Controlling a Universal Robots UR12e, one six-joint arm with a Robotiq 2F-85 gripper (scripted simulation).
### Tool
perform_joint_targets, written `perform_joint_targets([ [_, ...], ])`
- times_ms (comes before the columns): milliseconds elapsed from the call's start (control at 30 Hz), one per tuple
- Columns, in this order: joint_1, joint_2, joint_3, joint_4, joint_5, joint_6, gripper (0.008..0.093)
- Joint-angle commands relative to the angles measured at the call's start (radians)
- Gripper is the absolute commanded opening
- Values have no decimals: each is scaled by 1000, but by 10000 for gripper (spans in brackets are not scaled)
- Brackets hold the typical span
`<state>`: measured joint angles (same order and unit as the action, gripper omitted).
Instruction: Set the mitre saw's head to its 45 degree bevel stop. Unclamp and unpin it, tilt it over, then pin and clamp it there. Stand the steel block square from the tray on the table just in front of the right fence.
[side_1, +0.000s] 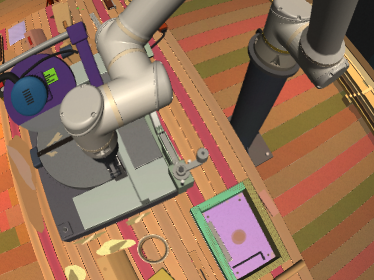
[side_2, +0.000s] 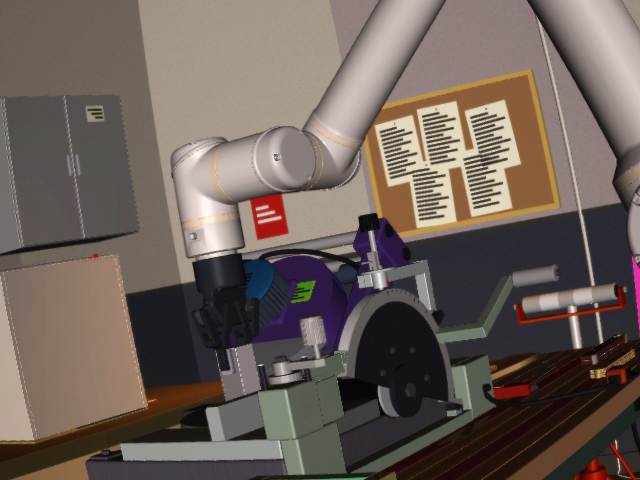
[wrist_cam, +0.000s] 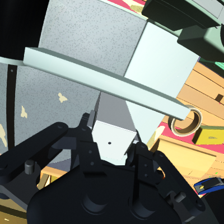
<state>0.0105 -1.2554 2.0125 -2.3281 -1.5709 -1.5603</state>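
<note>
The steel block square (wrist_cam: 112, 140) is partly hidden by my fingers and by the fence (wrist_cam: 106, 81) that crosses in front of it. I hold the block upright in my closed gripper (wrist_cam: 112, 151) over the saw table (side_1: 120, 185), just in front of the fence. From the second side camera the block (side_2: 239, 369) reaches down to the table under my gripper (side_2: 226, 330). The purple saw head (side_2: 310, 305) is tilted over to one side. Its blade guard (side_2: 398, 356) sits behind the bevel scale. The green tray (side_1: 240, 235) with a purple liner lies to the right of the saw.
Behind the saw are a wall with a notice board (side_2: 462, 155) and a grey cabinet (side_2: 64, 170). A cardboard box (side_2: 67, 346) stands to the left. The arm's dark pedestal (side_1: 255, 110) rises right of the saw. A tape ring (side_1: 152, 248) and wood scraps lie by the table's front.
</note>
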Motion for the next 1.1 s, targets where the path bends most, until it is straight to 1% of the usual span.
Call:
perform_joint_targets([
  [0, 0, -2, -3, -2, 0, 0, 80],
  [667, 0, -1, -1, 0, 0, 0, 80],
  [1067, 0, 0, 0, 0, 0, 0, 315],
])
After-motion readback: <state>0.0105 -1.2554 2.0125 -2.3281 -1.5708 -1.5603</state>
